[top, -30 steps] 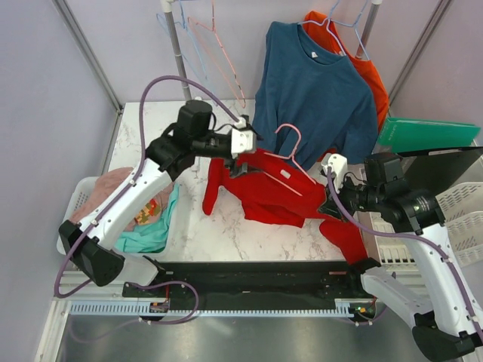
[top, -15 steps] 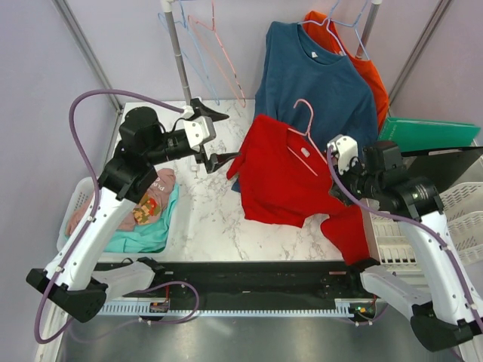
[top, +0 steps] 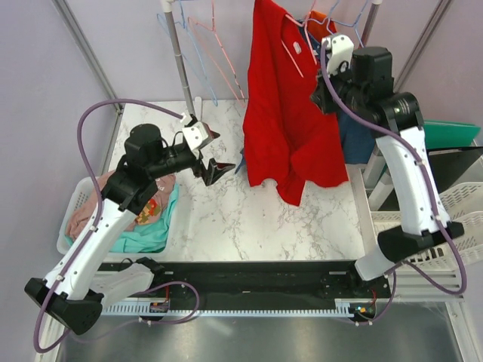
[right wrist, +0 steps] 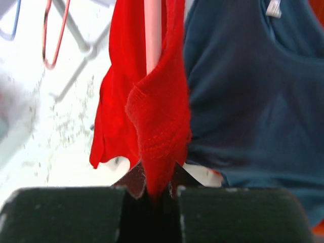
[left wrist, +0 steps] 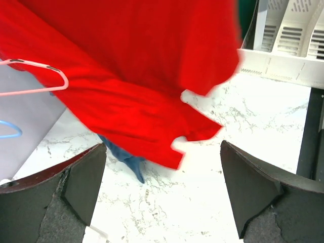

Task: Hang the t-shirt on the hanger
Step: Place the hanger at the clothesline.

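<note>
Left pincer (top: 213,153): jaws spread wide and holding nothing, poised above the left half of the tabletop (top: 249,219), just beside the white laundry basket (top: 74,207) of loose clothes. Its wrist view looks across the marble at the lower hem of the t-shirt (top: 283,113), which hangs clear of the surface.

Centre: the t-shirt is off the tabletop and hangs as a narrow, bunched column from high at the far side, not spread to shoulder width.

Right pincer (right wrist: 151,191): raised at the far right and closed tightly on a fold of the red cloth. The hanger (right wrist: 152,40) runs as a pale pink wire straight up from that fold, so the wire appears to be pinched together with the fabric. Whether both shoulders sit over the wire cannot be told.

Far: the dark blue shirt (right wrist: 253,101) hangs just behind the red one, beside the rack pole (top: 181,60) and spare wire hangers (top: 219,64).

Risks, as judged:
- The steeply tilted hanger could let the cloth slide toward its low end and drop off.
- A slackened single grip would release both shirt and wire.
- The hook could snag the neighbouring blue shirt or miss the rail, its position being poorly visible.
</note>
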